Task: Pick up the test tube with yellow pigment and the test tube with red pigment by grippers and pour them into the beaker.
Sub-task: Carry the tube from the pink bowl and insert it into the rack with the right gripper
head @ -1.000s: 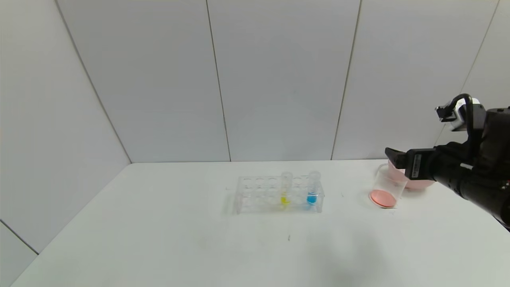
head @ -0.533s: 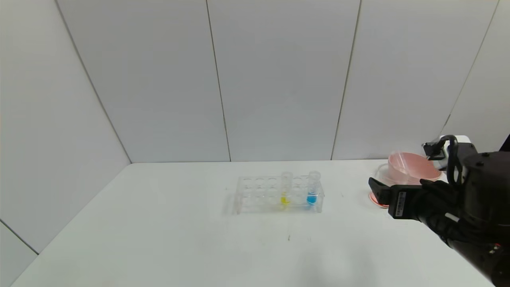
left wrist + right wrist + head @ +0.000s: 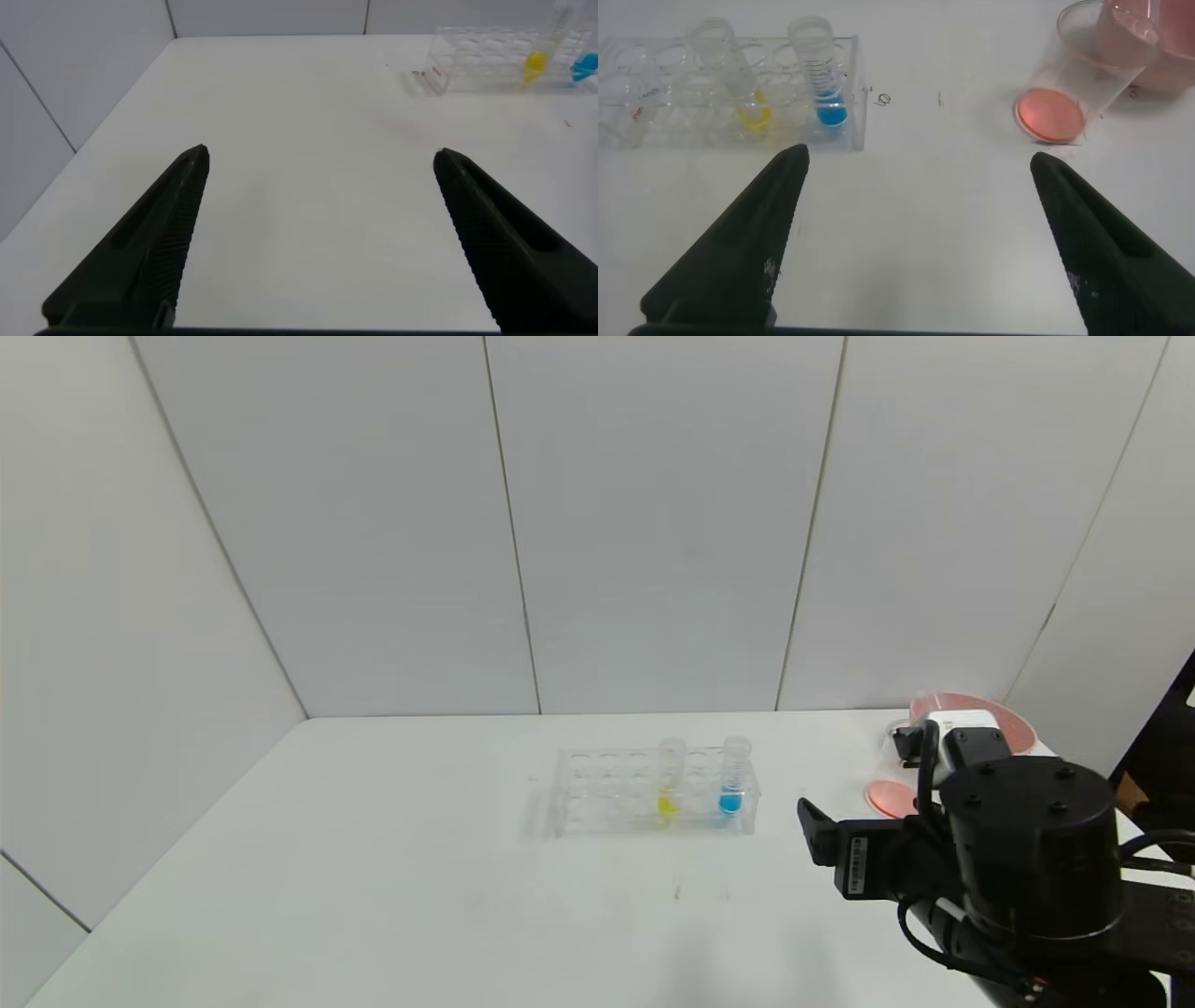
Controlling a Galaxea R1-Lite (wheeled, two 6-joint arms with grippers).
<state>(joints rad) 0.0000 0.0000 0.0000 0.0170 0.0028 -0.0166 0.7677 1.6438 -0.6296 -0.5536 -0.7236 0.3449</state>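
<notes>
The test tube with yellow pigment [image 3: 668,782] stands in a clear rack [image 3: 597,793] at the table's middle, beside a blue-tipped tube [image 3: 733,777]. It also shows in the right wrist view [image 3: 738,86] and the left wrist view [image 3: 536,58]. No tube with red pigment shows. The beaker [image 3: 887,782] stands right of the rack with red-orange liquid at its bottom, partly hidden by my right arm; it is clearer in the right wrist view [image 3: 1062,89]. My right gripper [image 3: 814,831] [image 3: 920,163] is open and empty, in front of the gap between rack and beaker. My left gripper [image 3: 322,163] is open and empty over bare table, far from the rack.
A pink bowl [image 3: 1013,721] [image 3: 1150,47] stands just behind the beaker at the table's back right. The rack [image 3: 654,103] has several empty holes. White walls close the table at the back and left. The left arm is outside the head view.
My right arm has come down from above the beaker and drawn back toward me and leftward. The beaker's red-orange bottom is uncovered. The rack and tubes have not moved.
</notes>
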